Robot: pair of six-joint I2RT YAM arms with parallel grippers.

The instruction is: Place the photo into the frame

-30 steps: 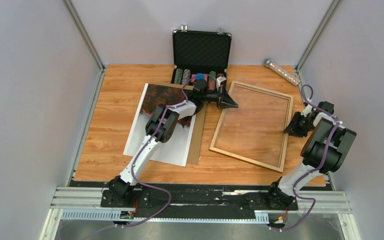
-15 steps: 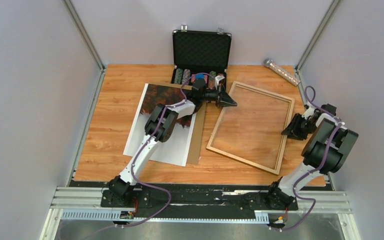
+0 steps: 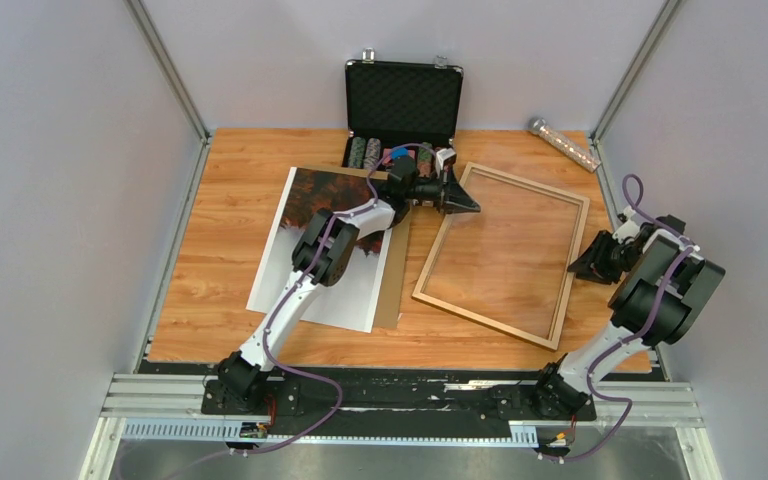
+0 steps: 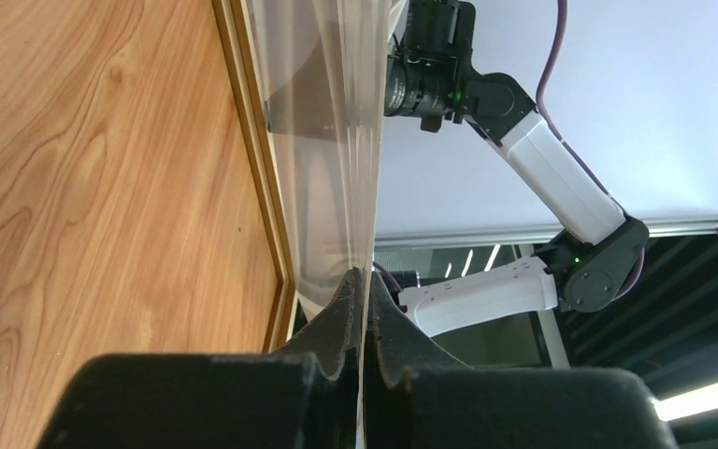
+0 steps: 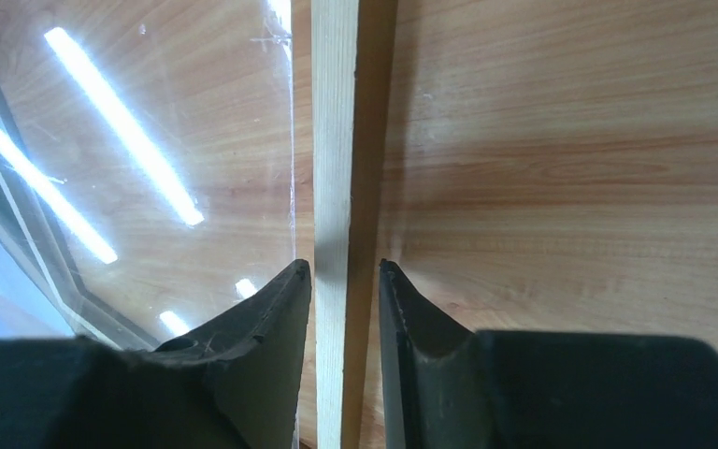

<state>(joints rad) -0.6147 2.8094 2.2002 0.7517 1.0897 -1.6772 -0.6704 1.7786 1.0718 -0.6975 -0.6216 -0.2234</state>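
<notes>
Beside the frame [image 3: 500, 255], the photo [image 3: 345, 295] lies uninserted; left tool [image 4: 365, 281] pinches the pane [image 4: 337, 140], right tool [image 5: 346, 271] spreads around a rail [image 5: 335, 140].

No legible text, label, brand, number or sign on the frame [image 3: 500, 255], on the photo [image 3: 305, 200], or on the black case [image 3: 403, 100] at twelve o'clock. Any markings on the chips [image 3: 365, 152] inside that case too small to make out.
</notes>
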